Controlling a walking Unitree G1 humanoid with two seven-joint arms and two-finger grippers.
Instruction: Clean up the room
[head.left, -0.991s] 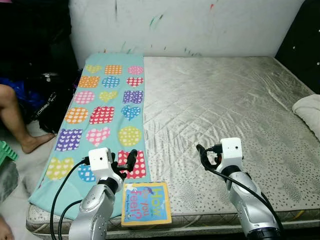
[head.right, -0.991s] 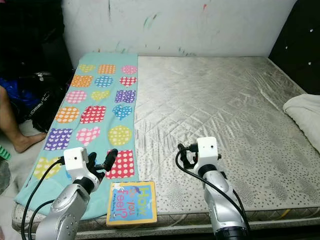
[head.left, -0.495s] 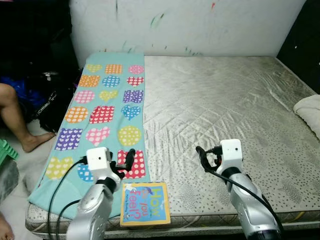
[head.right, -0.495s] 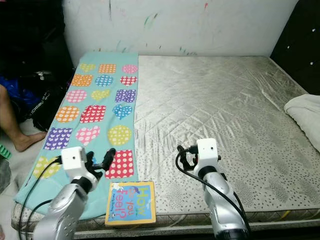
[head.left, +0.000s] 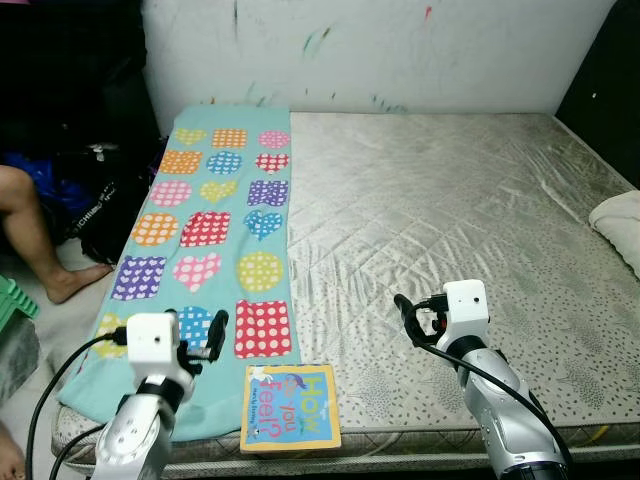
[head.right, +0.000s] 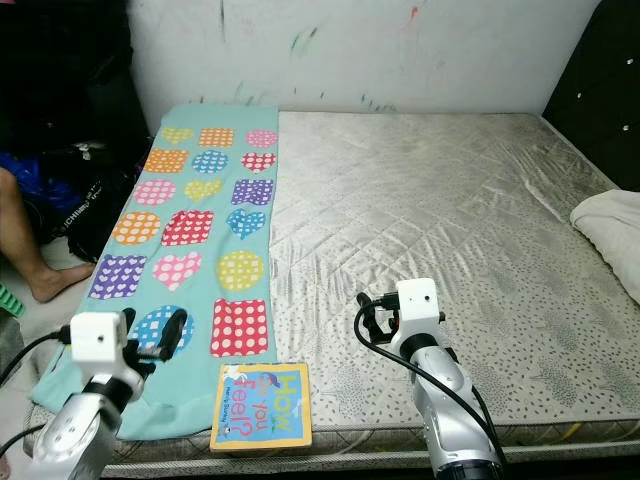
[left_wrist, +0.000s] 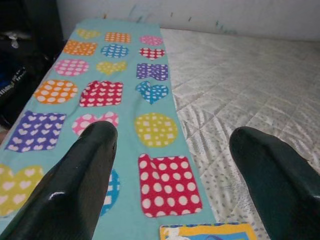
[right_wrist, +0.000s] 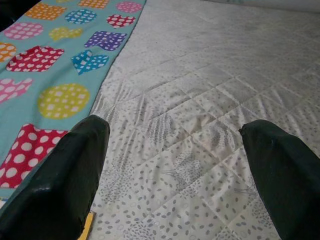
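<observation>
Bed (head.left: 450, 200) directly ahead, far edge against wall (head.left: 380, 50). Blanket (head.left: 215, 215) laid lengthwise along bed's left side, near end hanging over front edge. Book (head.left: 291, 408) flat on bed at front edge, just right of blanket's near end. Pillow (head.left: 622, 222) at bed's right edge. Bag (head.left: 95, 195) on floor left of bed; person's leg (head.left: 40, 245) beside it. Left gripper (head.left: 207, 338) over blanket's near end, left of book. Right gripper (head.left: 412, 318) above bed, right of book.
</observation>
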